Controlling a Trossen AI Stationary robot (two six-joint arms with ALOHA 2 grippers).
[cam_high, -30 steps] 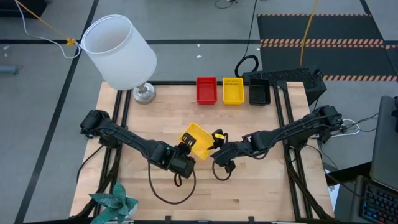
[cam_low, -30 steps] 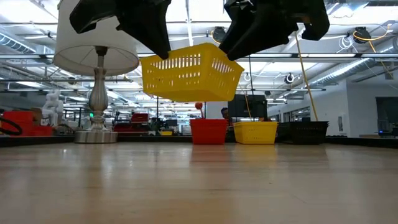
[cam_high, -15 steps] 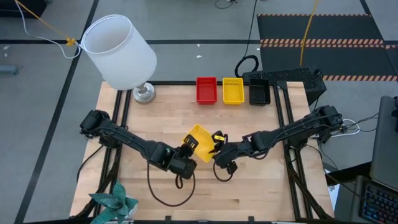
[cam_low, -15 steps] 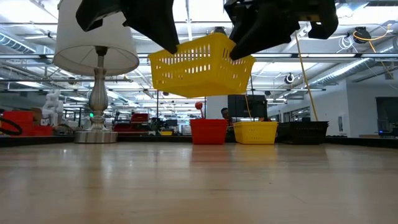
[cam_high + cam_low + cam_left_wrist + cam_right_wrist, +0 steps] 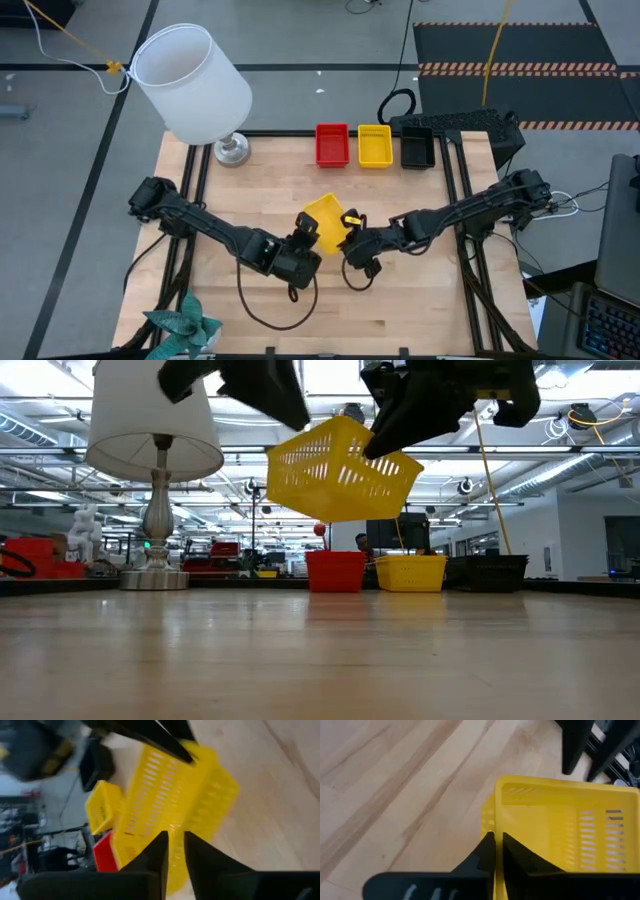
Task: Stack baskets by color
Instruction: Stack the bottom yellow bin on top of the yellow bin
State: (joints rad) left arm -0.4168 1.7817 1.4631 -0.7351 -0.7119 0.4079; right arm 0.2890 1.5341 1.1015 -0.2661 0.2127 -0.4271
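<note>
Yellow basket [image 5: 327, 220] aloft mid-table, now tilted, shifted toward right arm. Right gripper [image 5: 349, 236] has clamped its rim; left gripper [image 5: 307, 238] jaws easing apart, narrow gap. Handover nearly done. Next, likely: yellow stack [image 5: 375, 146] at back.

A yellow basket [image 5: 325, 219] sits mid-worktop [image 5: 250, 190] between the left gripper [image 5: 306, 236] and right gripper [image 5: 348, 236]; red basket [image 5: 332, 144], yellow basket [image 5: 375, 145] and black basket [image 5: 417, 148] line the far edge beside a lamp [image 5: 192, 83]
</note>
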